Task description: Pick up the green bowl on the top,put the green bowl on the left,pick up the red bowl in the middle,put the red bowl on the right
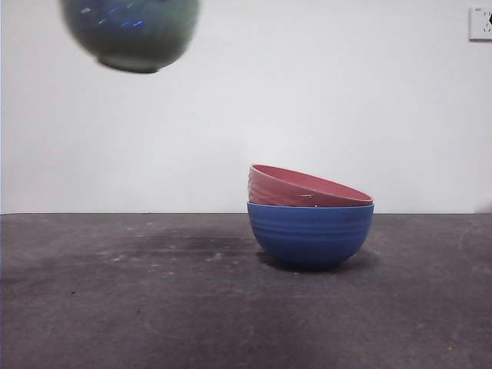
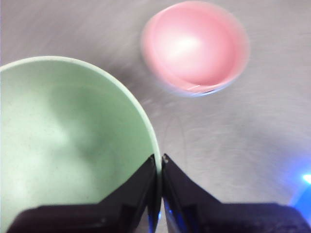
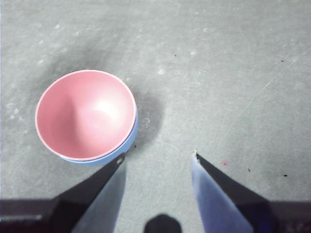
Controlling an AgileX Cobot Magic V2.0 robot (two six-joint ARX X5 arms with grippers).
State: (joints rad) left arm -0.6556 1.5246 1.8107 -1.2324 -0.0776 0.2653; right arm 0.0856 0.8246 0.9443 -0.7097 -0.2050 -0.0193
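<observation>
The green bowl (image 1: 131,34) hangs high at the top left of the front view, well above the table. My left gripper (image 2: 160,162) is shut on the green bowl's rim (image 2: 146,121), one jaw inside and one outside. The red bowl (image 1: 304,187) sits tilted inside the blue bowl (image 1: 310,234) on the table, right of centre. It also shows in the left wrist view (image 2: 195,46) and the right wrist view (image 3: 85,114). My right gripper (image 3: 158,162) is open and empty, above the table beside the stack.
A dark grey table (image 1: 154,307) with pale scuffs runs in front of a white wall. A wall socket (image 1: 480,23) is at the top right. Bare table lies left and right of the stack.
</observation>
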